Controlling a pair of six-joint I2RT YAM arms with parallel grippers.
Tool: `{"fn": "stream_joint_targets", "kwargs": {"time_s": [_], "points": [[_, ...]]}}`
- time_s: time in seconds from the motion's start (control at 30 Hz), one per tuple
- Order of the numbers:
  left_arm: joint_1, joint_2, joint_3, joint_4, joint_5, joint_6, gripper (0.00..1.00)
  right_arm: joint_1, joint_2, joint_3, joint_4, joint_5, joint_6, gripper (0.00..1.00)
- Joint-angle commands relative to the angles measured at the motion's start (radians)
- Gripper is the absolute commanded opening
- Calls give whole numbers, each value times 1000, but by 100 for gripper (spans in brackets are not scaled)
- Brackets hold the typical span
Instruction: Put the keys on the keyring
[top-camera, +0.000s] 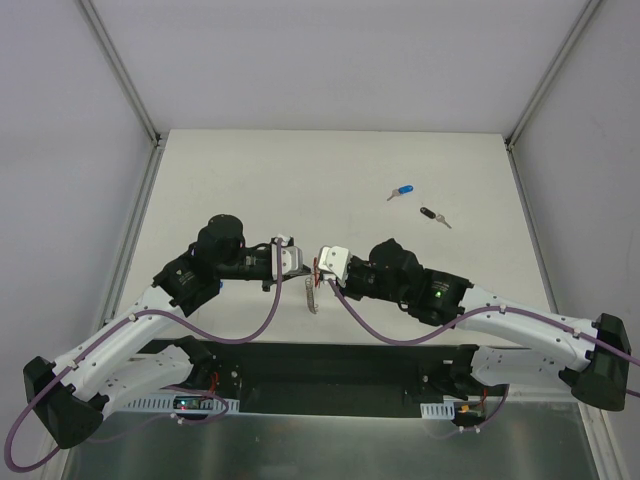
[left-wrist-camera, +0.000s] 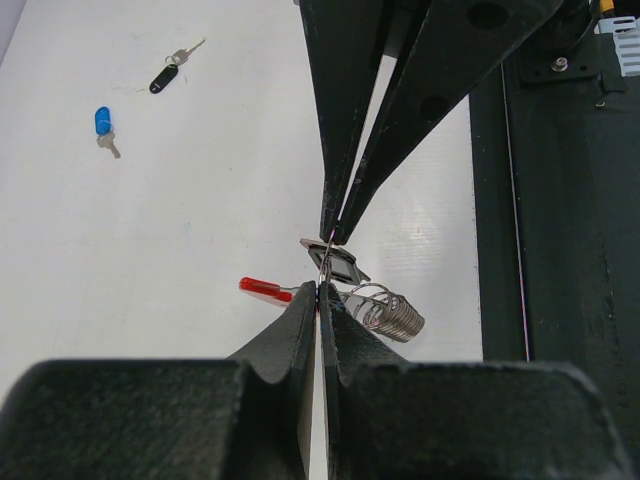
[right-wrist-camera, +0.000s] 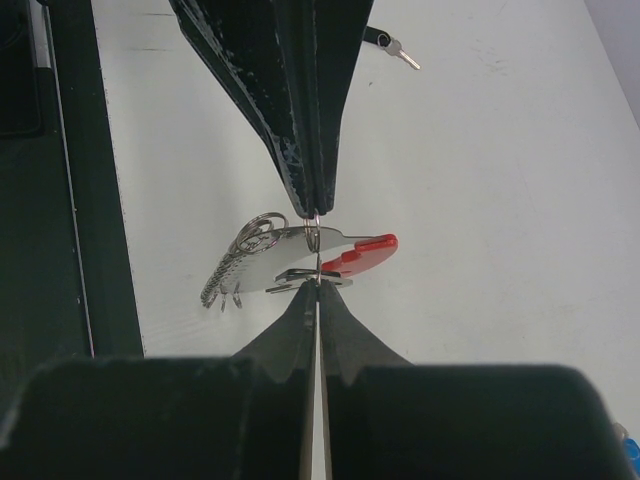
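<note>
My left gripper and right gripper meet tip to tip above the table's near middle. Both are shut on the thin wire ring of the keyring, which hangs between them. In the left wrist view my left gripper pinches it from below; the keyring's red segment sticks out left and its bunched chain right. In the right wrist view my right gripper pinches it below the red segment. A blue key and a black key lie loose on the table.
Two loose keys lie far right of the grippers and also show in the left wrist view, the blue key and the black key. A black base rail runs along the near edge. White walls enclose the table.
</note>
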Motion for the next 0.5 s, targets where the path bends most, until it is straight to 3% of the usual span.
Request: {"fn": "stream_joint_targets", "kwargs": {"time_s": [0.0, 0.47], "points": [[-8, -18, -8, 46, 18, 15, 0, 5, -2, 54, 33, -18, 18, 1], [-8, -21, -9, 46, 22, 15, 0, 4, 3, 63, 31, -40, 24, 1]]}}
